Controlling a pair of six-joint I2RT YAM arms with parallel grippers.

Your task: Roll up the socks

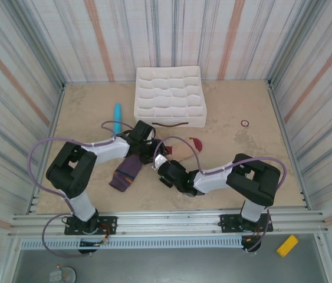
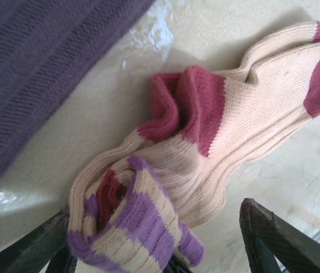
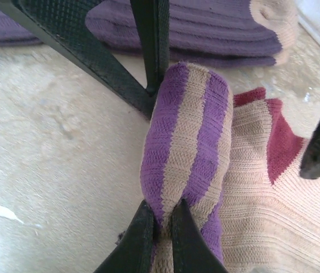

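Pinching the striped end of the beige knitted sock with maroon toe and heel (image 2: 250, 119), the right end effector (image 3: 162, 224) had its two fingers pressed nearly together on the fabric, low on the rolled part. This cuff (image 3: 188, 148), with purple and beige stripes, was already turned over itself into a short thick roll. The foot part of the sock lay flat and a little wrinkled on the sandy-coloured bench (image 1: 242, 171), about in the middle between its left and right edges. I judge that the grip was there to keep the roll from opening.

The left end effector (image 2: 154, 216) was spread wide around the same roll. One finger (image 3: 86, 48) touched the side of the cuff, and the other stood apart on the opposite side. It held nothing. Probably it stood so to support the roll, or to push it further along the sock toward the toe.

The dark purple ribbed sock (image 1: 127, 173) lay flat just beside, toward the left edge of the bench and a bit closer to the near edge. As far as I could tell, it did not touch the roll. It seemed to wait for its turn, or perhaps it should be joined to the roll; the pictures did not decide this. The rolling looked only begun, because most of the beige sock was not rolled.
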